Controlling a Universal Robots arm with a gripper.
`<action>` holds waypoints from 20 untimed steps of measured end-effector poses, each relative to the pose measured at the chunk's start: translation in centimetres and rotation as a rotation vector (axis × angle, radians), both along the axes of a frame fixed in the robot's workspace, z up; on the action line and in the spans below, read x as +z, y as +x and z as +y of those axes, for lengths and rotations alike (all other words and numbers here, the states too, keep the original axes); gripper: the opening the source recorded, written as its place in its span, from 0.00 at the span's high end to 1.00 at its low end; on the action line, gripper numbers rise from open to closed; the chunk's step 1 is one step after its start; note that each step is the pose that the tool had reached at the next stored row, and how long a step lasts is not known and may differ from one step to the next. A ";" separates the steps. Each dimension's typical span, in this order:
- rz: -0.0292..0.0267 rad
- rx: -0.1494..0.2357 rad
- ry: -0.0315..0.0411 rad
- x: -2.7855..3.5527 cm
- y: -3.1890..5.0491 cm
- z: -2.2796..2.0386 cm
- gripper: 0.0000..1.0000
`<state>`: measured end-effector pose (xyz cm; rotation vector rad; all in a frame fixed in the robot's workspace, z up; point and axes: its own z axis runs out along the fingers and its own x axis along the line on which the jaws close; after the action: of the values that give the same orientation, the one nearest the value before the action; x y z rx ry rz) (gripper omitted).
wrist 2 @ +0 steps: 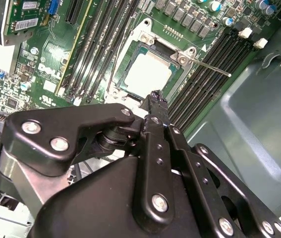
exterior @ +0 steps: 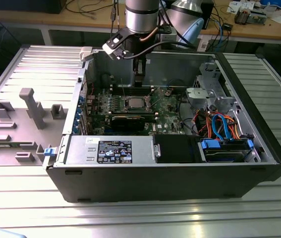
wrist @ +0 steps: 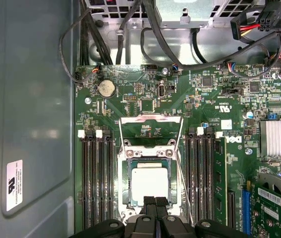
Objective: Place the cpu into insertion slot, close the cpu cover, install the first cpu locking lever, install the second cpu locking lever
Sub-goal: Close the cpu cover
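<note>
The cpu (wrist: 149,181) lies flat in the insertion slot (wrist: 126,184) (silver top up) on the green board (wrist: 214,99). The gripper (wrist: 155,202) hangs over the slot's edge just beside the cpu, fingers pressed together, holding nothing.

Table (exterior: 130,218): ribbed silvery metal slats, running across the room.
Computer case (exterior: 170,181): black, lying on its side on the table, open face up.
Grey plate (exterior: 11,148): on the exterior view's left, just beside the case.
Blocks (exterior: 31,106): grey, standing upright on the plate.
</note>
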<state>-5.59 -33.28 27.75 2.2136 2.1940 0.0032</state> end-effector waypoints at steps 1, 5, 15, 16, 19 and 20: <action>0.0000 0.000 0.0001 0.00 0.00 0.00 0.89; 0.0001 0.000 -0.0001 0.02 0.01 0.00 0.89; 0.0002 0.000 -0.0002 0.02 0.25 0.00 0.89; 0.0001 0.000 -0.0002 0.02 0.29 0.00 0.89; 0.0002 0.000 -0.0002 0.02 0.36 0.00 0.89; 0.0001 0.000 -0.0002 0.02 0.36 0.00 0.89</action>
<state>-5.22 -33.28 27.77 2.2136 2.1940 0.0029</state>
